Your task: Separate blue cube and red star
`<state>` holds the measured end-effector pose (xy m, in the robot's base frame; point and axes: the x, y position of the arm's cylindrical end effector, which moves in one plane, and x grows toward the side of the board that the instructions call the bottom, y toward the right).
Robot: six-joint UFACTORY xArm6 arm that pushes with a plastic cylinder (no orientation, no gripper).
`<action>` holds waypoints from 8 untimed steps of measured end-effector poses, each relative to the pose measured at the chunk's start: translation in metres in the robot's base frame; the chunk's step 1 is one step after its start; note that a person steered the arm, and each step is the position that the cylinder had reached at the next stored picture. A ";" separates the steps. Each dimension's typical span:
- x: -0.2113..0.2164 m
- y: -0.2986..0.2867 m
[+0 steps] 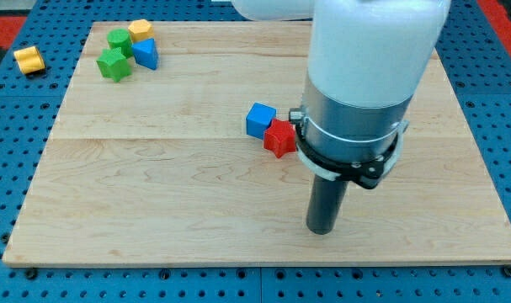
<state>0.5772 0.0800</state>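
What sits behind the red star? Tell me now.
The blue cube sits directly behind the red star, toward the view's top left, touching it. The arm covers the board to the star's right. My tip is lower, apart from both.

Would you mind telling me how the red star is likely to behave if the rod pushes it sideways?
The red star sits flat and low, so it should probably slide, not tip. Its points may make it turn under an off-centre push. It touches the blue cube, which would likely move too. My tip stands towards the view's bottom right of it.
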 end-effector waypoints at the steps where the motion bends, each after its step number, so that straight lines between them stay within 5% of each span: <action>1: 0.000 0.022; 2: -0.013 -0.032; 4: -0.123 -0.045; 6: -0.152 -0.127; 8: -0.203 -0.103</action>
